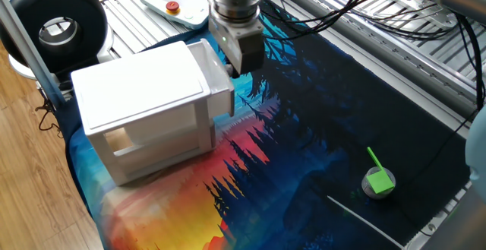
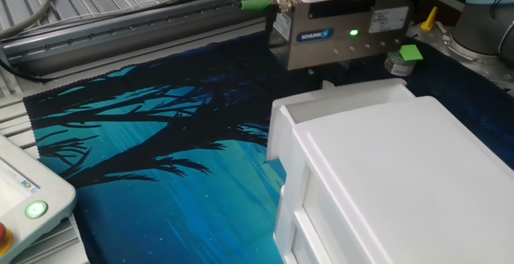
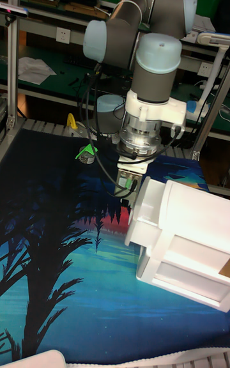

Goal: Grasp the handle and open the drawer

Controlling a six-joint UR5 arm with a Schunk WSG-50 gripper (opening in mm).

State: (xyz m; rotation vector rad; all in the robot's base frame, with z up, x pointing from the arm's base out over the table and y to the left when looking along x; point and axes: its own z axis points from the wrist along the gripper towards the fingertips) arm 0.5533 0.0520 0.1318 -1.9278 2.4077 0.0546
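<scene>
A white box cabinet [image 1: 137, 98] stands on the printed mat. Its top drawer [image 1: 219, 83] sticks partway out of the cabinet's side, toward the arm; the open rim of the drawer [image 2: 341, 103] shows behind the front panel, and the drawer [image 3: 142, 211] juts left in the tall view. My gripper [image 1: 238, 71] hangs straight down right against the drawer front, fingers closed at the spot where the handle sits. The handle itself is hidden behind the fingers. The gripper [image 2: 337, 83] body blocks the fingertips, and the gripper [image 3: 128, 193] is low by the panel.
A green piece on a grey round base [image 1: 378, 180] stands far right on the mat [image 1: 304, 151]. A black ring [image 1: 57, 23] and a pendant with a red button [image 1: 173, 7] lie beyond the cabinet. Cables hang over the metal rails.
</scene>
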